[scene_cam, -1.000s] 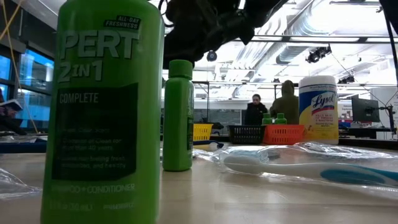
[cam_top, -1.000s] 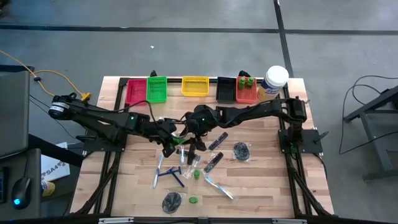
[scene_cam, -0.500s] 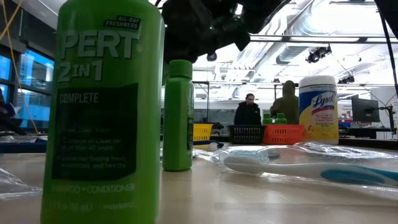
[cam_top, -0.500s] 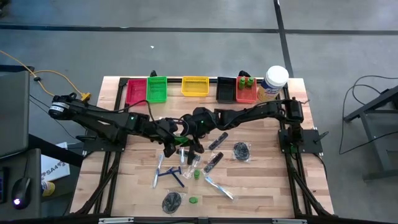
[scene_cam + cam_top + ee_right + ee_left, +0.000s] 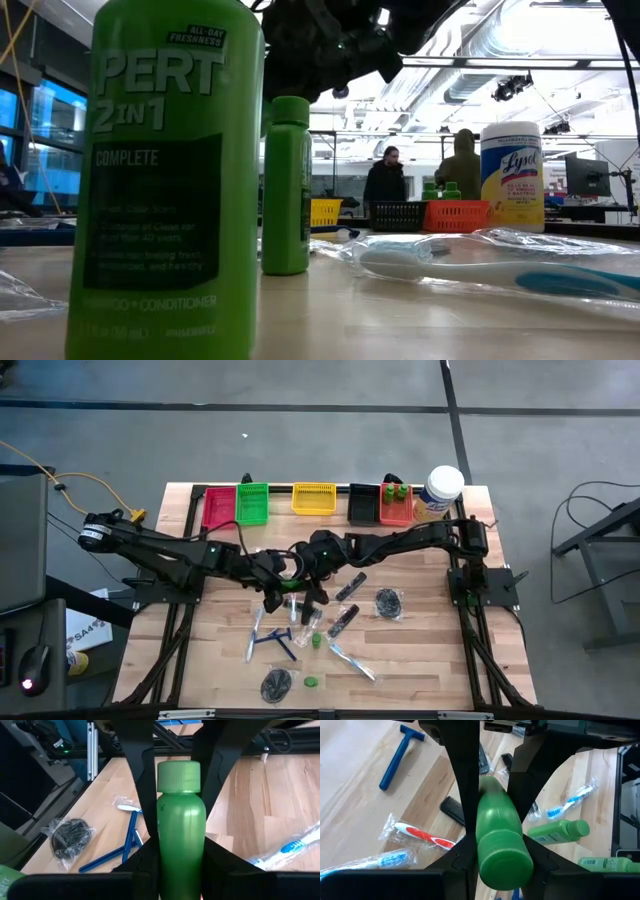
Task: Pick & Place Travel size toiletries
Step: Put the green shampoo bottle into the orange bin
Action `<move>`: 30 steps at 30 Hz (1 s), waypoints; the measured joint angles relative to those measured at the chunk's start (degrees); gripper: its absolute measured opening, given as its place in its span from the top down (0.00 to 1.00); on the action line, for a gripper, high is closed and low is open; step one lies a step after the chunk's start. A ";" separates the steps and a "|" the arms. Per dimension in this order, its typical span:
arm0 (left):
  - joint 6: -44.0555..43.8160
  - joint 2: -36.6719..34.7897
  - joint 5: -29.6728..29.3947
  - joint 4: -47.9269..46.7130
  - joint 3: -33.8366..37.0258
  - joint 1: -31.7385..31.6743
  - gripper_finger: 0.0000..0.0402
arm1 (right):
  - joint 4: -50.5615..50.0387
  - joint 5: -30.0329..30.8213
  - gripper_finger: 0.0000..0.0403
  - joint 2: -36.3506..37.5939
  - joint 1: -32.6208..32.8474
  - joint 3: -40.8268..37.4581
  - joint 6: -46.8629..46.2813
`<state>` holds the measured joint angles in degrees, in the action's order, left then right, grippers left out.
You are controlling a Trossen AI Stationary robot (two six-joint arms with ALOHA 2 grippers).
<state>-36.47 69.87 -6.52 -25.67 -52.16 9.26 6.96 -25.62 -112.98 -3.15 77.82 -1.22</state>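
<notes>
A small green bottle (image 5: 496,825) hangs above the table's middle between my two grippers, which meet there. My left gripper (image 5: 283,578) comes from the left and my right gripper (image 5: 305,565) from the right; both are shut on the bottle (image 5: 181,835). Below them lie blue razors (image 5: 275,640), wrapped toothbrushes (image 5: 352,662), black combs (image 5: 342,622), dark mesh puffs (image 5: 388,602) and another green bottle (image 5: 316,640). In the low view two green bottles (image 5: 165,180) (image 5: 287,185) stand upright on their bases. My left gripper pinches the bottle's body (image 5: 485,820) between its two fingers (image 5: 462,780), which lie along the bottle. The cap (image 5: 505,862) points back toward the wrist. The bottle is lifted clear of the table. My right gripper pinches the same bottle's body (image 5: 167,840) between its two fingers (image 5: 145,805), which lie along it. The cap (image 5: 178,776) points away from the wrist, and the bottle's base reaches far back between the fingers. The bottle is clear of the table.
Small mesh bins line the far edge: red (image 5: 217,508), green (image 5: 252,503), yellow (image 5: 313,498), black (image 5: 363,503) and orange (image 5: 396,505). A white jar (image 5: 443,488) stands at the far right corner. People stand in the room beyond the table.
Both arms have stayed above the table's middle with the green bottle between them. A person in the room beyond the table has walked leftward.
</notes>
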 joint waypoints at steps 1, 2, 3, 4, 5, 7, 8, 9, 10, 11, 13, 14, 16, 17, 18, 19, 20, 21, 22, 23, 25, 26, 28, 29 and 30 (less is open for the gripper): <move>-0.08 0.00 -0.10 0.02 0.00 -0.04 0.74 | -0.26 -0.12 0.80 0.20 -0.33 0.00 -0.40; -0.20 0.00 -0.14 0.09 0.00 -0.04 0.74 | -0.51 -0.23 0.80 0.33 -0.65 0.00 -0.67; -0.22 -0.02 0.01 0.13 0.00 -0.04 0.74 | -0.57 -0.33 0.80 0.39 -0.76 0.00 -0.74; -0.22 -0.02 0.27 0.11 0.00 -0.07 0.73 | -0.73 -0.33 0.80 0.53 -0.94 0.00 -0.74; -0.23 -0.02 0.51 0.16 0.00 -0.07 0.73 | -0.98 -0.37 0.80 0.62 -1.03 0.00 -0.67; -0.22 -0.02 0.83 -0.46 -0.46 -0.07 0.73 | -1.21 -0.38 0.80 0.73 -1.22 0.00 -0.57; -0.18 -0.02 0.88 -1.40 -1.01 -0.07 0.73 | -1.48 -0.43 0.80 0.76 -1.27 0.01 -0.51; 0.00 -0.02 0.98 -2.33 -1.66 -0.07 0.73 | -1.85 -0.44 0.80 0.79 -1.30 0.03 -0.47; 0.29 0.00 1.06 -3.59 -2.53 -0.09 0.73 | -2.43 -0.43 0.80 0.84 -1.33 0.10 -0.47; 0.74 0.00 1.01 -4.88 -3.42 -0.09 0.73 | -2.75 -0.42 0.80 0.92 -1.32 0.14 -0.52; 2.59 0.02 0.92 -6.98 -5.04 -0.09 0.73 | -2.84 -0.44 0.80 1.00 -1.32 0.22 -0.52; 3.42 0.04 0.85 -7.81 -5.73 -0.09 0.73 | -2.74 -0.34 0.80 1.04 -1.24 0.22 -0.52; 4.53 0.04 0.85 -9.22 -6.55 -0.05 0.73 | -2.34 0.00 0.81 1.07 -1.04 0.23 -0.52; 4.72 0.04 0.87 -9.55 -6.64 -0.03 0.73 | -2.20 0.05 0.81 1.07 -1.11 0.24 -0.52; 4.80 0.04 0.89 -9.83 -6.67 -0.02 0.73 | -2.21 0.12 0.81 1.07 -1.13 0.23 -0.54; 4.84 0.04 0.88 -10.11 -6.68 -0.02 0.73 | -2.24 0.18 0.81 1.06 -1.14 0.22 -0.53; 4.96 0.04 0.86 -10.44 -6.72 -0.02 0.72 | -2.30 0.19 0.81 1.04 -1.22 0.22 -0.54; 5.12 0.04 0.85 -10.86 -6.77 -0.02 0.71 | -2.61 0.10 0.81 1.04 -1.26 0.21 -0.63; 5.18 -0.04 1.02 -11.83 -6.81 -0.02 0.70 | -3.46 -0.11 0.81 1.04 -1.26 0.08 -0.65; 5.18 -0.13 1.13 -12.32 -6.80 0.03 0.68 | -4.98 -0.12 0.81 1.01 -1.26 -0.33 -0.61; 5.18 -0.09 1.24 -11.37 -6.82 0.09 0.61 | -4.67 0.16 0.81 0.39 -1.30 -0.42 -0.61; 4.88 -0.09 1.27 -11.78 -6.82 0.07 0.57 | -5.40 0.16 0.81 0.43 -1.40 -0.42 -0.46; 3.94 -0.09 1.16 -12.38 -6.86 0.06 0.50 | -5.22 0.12 0.81 0.78 -1.51 -0.09 -0.23; 2.95 -0.09 1.11 -13.00 -6.86 0.04 0.46 | -5.43 0.23 0.81 0.83 -1.70 -0.09 -0.19; 1.59 -0.09 1.09 -14.47 -6.86 0.02 0.44 | -5.86 0.38 0.81 0.83 -1.89 -0.09 -0.22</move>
<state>-34.88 69.78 -5.44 -40.14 -59.02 9.28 1.10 -25.24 -112.16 -5.04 77.73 -1.44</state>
